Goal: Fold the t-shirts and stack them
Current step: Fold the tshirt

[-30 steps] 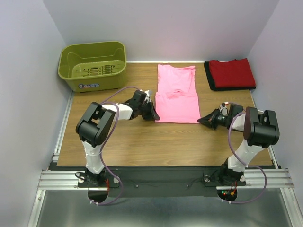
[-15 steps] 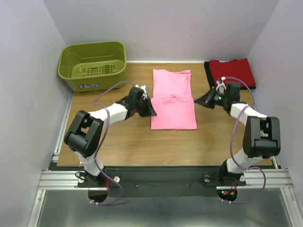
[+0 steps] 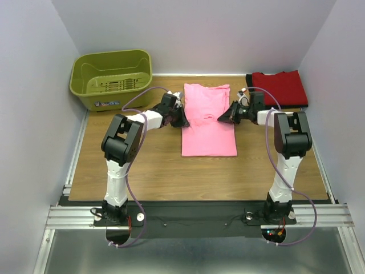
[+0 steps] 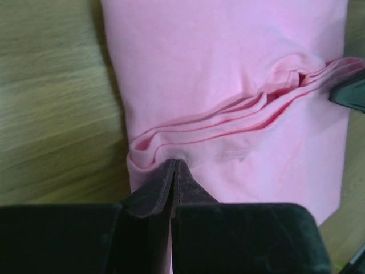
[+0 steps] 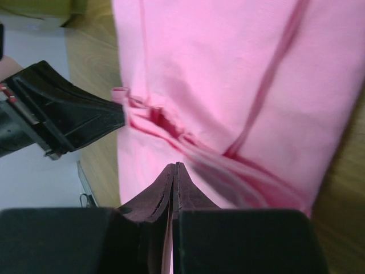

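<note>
Pink t-shirt [image 3: 209,123] lies part-folded mid worktop [image 3: 154,165], left end effector [image 3: 181,118] pinching its fold at nine o'clock, right end effector [image 3: 223,117] at three. Red t-shirt [image 3: 279,88] sits folded at one o'clock; stacking is left to do.

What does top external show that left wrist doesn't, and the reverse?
Top external only: the olive-green basket, the red t-shirt at the far right corner, and both whole arms. Left wrist only: the separate cloth layers in the bunched ridge, and the left tool shut on its end. Both: the pink t-shirt on the wooden table, with the right tool at its opposite edge.
</note>
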`<state>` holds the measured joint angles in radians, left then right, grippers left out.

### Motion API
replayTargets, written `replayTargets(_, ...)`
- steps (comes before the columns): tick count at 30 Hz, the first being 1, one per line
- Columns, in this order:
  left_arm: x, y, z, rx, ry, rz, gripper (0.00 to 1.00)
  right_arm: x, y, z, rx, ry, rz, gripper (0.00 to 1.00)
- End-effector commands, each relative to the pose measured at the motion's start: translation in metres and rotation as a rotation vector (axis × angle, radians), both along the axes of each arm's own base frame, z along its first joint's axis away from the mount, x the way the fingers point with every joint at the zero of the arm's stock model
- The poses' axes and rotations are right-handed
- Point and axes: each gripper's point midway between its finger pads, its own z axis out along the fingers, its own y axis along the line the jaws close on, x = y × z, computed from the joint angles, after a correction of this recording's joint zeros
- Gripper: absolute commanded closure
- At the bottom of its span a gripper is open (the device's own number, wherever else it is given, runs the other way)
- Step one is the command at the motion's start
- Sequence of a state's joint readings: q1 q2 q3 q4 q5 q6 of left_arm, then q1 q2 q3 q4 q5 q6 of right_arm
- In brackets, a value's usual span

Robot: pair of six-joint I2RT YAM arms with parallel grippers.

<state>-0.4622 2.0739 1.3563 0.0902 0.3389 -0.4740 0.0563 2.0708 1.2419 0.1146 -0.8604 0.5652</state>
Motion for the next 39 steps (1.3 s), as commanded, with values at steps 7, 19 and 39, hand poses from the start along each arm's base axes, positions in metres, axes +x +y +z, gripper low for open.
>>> replayTargets(7,0.019,0.031,-0.023,0.022,0.009,0.019,0.91,0.033,-0.044,-0.044,-0.028,-0.024,-0.044,0.95)
replayTargets(19,0.002,0.037,0.05,-0.038,-0.107,0.025,0.64,0.02,-0.061,0.015,-0.025,-0.084,-0.082,0.85)
replayTargets(39,-0.149,0.057,0.025,0.341,0.024,0.049,0.27,-0.132,-0.103,0.022,-0.635,0.14,-0.332,0.23)
